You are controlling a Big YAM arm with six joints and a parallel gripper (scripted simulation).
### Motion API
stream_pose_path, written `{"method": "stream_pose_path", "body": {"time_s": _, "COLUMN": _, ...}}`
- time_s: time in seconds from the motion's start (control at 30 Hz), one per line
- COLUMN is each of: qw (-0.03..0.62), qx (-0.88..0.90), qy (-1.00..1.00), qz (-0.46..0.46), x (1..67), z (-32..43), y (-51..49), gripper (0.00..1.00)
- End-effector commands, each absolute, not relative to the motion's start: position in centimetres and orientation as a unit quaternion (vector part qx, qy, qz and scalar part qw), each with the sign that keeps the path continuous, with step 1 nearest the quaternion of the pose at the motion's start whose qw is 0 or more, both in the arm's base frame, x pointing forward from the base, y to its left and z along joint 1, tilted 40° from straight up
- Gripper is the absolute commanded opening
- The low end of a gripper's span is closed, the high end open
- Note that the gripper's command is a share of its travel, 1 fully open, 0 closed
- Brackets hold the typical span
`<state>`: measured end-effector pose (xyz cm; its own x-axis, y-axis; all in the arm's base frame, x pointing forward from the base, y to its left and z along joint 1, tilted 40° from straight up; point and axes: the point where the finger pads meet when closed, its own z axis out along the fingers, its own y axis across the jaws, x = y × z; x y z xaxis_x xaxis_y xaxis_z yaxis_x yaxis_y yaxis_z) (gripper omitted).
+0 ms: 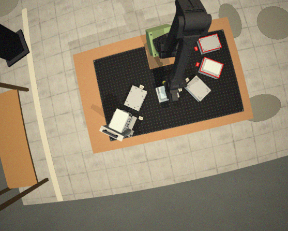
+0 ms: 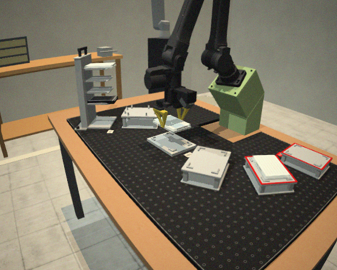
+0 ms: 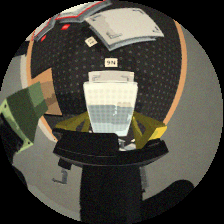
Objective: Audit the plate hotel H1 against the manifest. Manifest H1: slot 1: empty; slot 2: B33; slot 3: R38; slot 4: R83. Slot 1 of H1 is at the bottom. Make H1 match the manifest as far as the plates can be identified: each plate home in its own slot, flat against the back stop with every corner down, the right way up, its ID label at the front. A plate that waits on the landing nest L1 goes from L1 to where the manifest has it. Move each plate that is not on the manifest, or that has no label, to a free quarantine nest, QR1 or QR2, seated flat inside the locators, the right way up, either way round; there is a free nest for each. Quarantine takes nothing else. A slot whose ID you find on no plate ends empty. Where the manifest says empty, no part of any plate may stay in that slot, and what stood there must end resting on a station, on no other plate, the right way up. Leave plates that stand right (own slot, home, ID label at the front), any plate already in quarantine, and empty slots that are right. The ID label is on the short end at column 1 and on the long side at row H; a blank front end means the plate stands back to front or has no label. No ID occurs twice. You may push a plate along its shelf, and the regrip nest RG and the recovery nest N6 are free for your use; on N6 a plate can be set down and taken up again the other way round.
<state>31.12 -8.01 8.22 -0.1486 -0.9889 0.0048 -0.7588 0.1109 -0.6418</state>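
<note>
My gripper (image 2: 172,116) (image 3: 110,112) is shut on a pale, see-through plate (image 1: 161,94) (image 2: 173,123) (image 3: 110,106), with the yellow fingers on its two long sides. It holds the plate level, a little above the low flat nest marked N6 (image 2: 169,143) (image 3: 111,76). The plate hotel H1 (image 1: 111,132) (image 2: 81,88) stands at the table's left corner. A white plate (image 2: 100,65) lies on its top shelf and a dark plate (image 2: 102,98) on its bottom shelf. The two middle shelves look bare.
A grey nest with pins (image 1: 135,98) (image 2: 138,117) stands beside the hotel. A taller grey nest (image 1: 197,88) (image 2: 206,166) stands right of N6. One red-rimmed nest (image 1: 202,67) (image 2: 262,185) carries a white plate; the other red-rimmed nest (image 1: 209,43) (image 2: 306,157) is bare. The green arm base (image 2: 241,103) stands behind.
</note>
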Motion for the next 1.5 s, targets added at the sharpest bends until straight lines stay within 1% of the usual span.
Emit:
{"method": "stream_pose_path", "body": {"time_s": 0.0, "qw": 0.228, "qx": -0.611, "qy": 0.709, "qz": -0.268, "x": 31.7, "z": 9.1, "y": -8.1, "gripper": 0.86}}
{"method": "stream_pose_path", "body": {"time_s": 0.47, "qw": 0.235, "qx": -0.609, "qy": 0.707, "qz": -0.273, "x": 32.4, "z": 9.7, "y": -8.0, "gripper": 0.86}}
{"method": "stream_pose_path", "body": {"time_s": 1.47, "qw": 0.231, "qx": -0.611, "qy": 0.708, "qz": -0.268, "x": 33.4, "z": 7.9, "y": -8.1, "gripper": 0.86}}
